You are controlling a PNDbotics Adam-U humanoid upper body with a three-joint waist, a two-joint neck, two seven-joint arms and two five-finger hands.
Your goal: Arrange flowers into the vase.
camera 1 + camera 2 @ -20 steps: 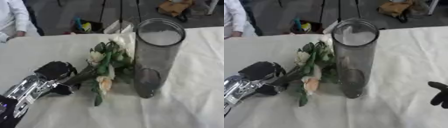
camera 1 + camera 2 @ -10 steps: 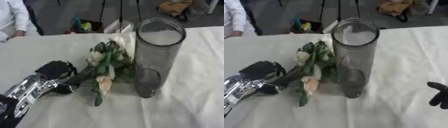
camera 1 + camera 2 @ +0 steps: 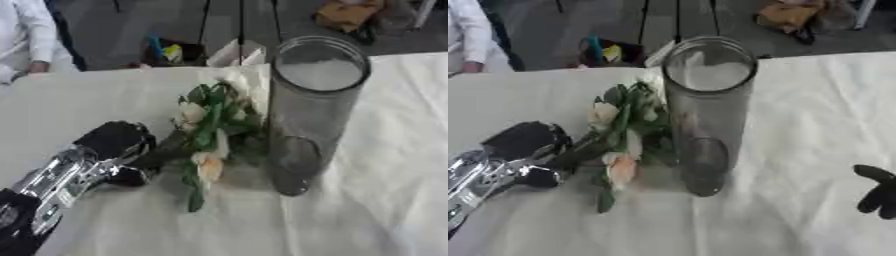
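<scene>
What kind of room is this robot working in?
Probably a lab or workshop, not a home: a cloth-covered table, thin black stand legs on grey floor behind it, and bags lying there.

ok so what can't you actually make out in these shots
- Left hand: its fingers and the flowers' stem ends blur together, so the grip is unclear.
- Right hand: cut off by the right eye view's edge; absent from the left eye view.
- Vase: the glass blurs what lies behind it.

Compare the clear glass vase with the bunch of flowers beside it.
The tall clear glass cylinder vase stands upright and holds no flowers; the bunch of white and peach flowers lies flat beside it. The left robot hand is at the bunch's stems; nothing touches the vase. Both rest on the white tablecloth.
</scene>
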